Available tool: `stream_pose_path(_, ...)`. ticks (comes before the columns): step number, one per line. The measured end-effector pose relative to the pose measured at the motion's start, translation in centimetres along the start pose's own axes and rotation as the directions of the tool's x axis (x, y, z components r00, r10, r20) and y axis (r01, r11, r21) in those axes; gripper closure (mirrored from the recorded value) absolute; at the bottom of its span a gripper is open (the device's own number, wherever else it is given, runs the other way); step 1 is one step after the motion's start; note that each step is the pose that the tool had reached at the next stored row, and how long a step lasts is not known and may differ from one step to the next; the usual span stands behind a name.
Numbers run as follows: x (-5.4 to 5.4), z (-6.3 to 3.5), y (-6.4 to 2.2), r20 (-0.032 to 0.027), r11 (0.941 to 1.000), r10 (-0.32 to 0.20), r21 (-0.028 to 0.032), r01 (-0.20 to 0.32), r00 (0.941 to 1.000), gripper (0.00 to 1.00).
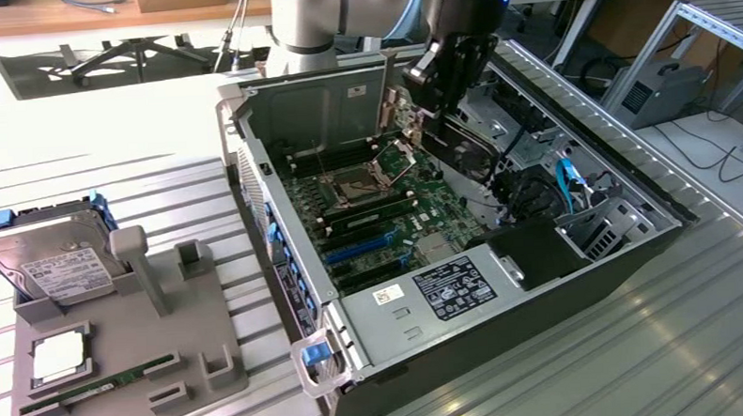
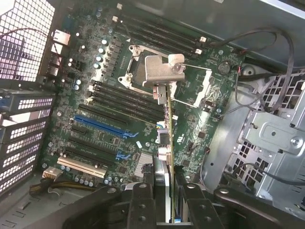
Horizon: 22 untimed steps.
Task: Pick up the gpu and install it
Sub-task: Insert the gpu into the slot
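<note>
The gpu is a thin dark card seen edge-on in the wrist view, with its silver metal bracket at the far end. My gripper is shut on it, one finger on each side. In the exterior view the gripper hangs over the open computer case, and the dark gpu points down toward the motherboard. The card floats above the board, to the right of the processor socket and the blue slot, touching neither.
A grey holder at the exterior view's left carries a silver hard drive, a processor and a green RAM stick. Inside the case lie the power supply, blue cables and a drive cage.
</note>
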<state>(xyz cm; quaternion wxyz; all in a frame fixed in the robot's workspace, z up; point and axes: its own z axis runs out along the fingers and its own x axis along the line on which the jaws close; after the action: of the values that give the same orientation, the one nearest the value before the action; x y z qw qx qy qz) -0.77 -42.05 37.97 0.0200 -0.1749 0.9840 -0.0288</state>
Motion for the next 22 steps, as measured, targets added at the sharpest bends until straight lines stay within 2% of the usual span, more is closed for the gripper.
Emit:
stream_pose_path(9, 0.00, 0.00, 0.00, 0.0037, 0.9984, -0.057, -0.0016, 0.057, 0.9984, 0.73)
stream_pose_path(12, 0.00, 0.00, 0.00, 0.0071, 0.9941, -0.108, -0.0028, 0.108, 0.9941, 0.73)
stream_pose_path(14, 0.00, 0.00, 0.00, 0.0095, 0.9896, -0.144, -0.0036, 0.144, 0.9896, 0.73)
stream_pose_path(17, 0.00, 0.00, 0.00, 0.0136, 0.9789, -0.204, -0.0046, 0.204, 0.9788, 0.73)
stream_pose_path(21, 0.00, 0.00, 0.00, 0.0198, 0.9568, -0.291, -0.0058, 0.291, 0.9566, 0.73)
stream_pose_path(22, 0.00, 0.00, 0.00, 0.0201, 0.9552, -0.296, -0.0058, 0.296, 0.9550, 0.73)
